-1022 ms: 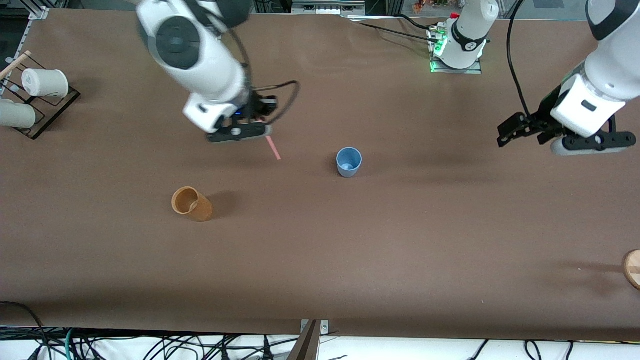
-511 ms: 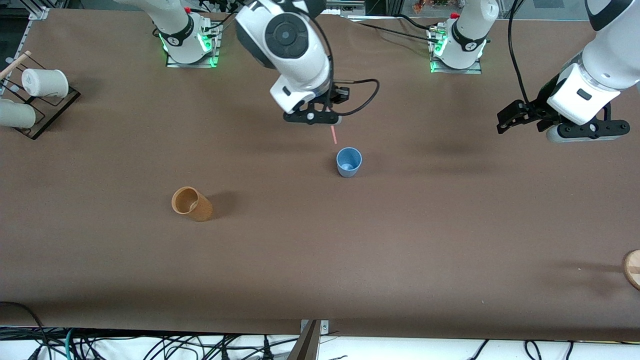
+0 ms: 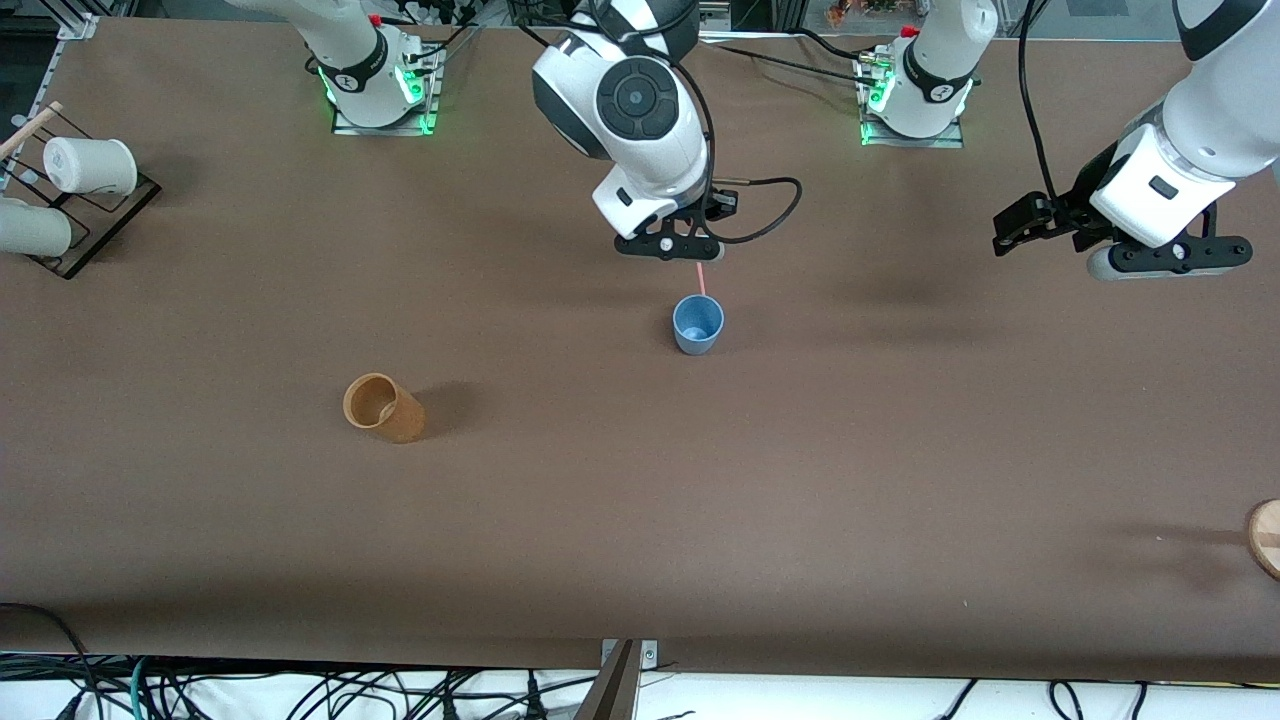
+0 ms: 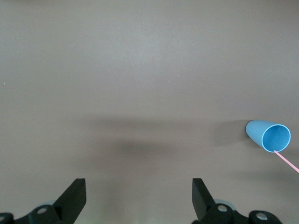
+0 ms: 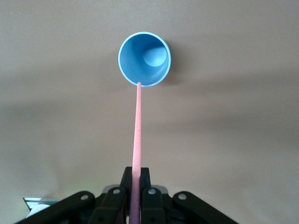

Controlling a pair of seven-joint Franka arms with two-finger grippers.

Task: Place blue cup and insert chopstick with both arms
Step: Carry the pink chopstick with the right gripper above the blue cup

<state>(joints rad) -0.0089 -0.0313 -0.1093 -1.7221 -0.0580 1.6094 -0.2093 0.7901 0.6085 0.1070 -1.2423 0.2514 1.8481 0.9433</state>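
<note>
The blue cup (image 3: 698, 323) stands upright near the middle of the table; it also shows in the right wrist view (image 5: 144, 59) and the left wrist view (image 4: 269, 136). My right gripper (image 3: 672, 249) is shut on the pale-pink chopstick (image 3: 701, 279), which hangs down with its tip right at the cup's rim. In the right wrist view the chopstick (image 5: 138, 140) runs from the gripper (image 5: 136, 186) to the rim. My left gripper (image 3: 1160, 262) is open and empty, up in the air over the left arm's end of the table, and its fingers (image 4: 74, 198) stand wide apart.
An orange-brown cup (image 3: 383, 407) stands upright, nearer the front camera toward the right arm's end. A black rack (image 3: 75, 215) with white cups (image 3: 90, 166) stands at the right arm's end. A wooden disc (image 3: 1265, 537) sits at the edge at the left arm's end.
My right gripper has carried the chopstick from over the right arm's side toward the blue cup, ending with its tip at the rim. My left gripper has drifted slightly sideways.
</note>
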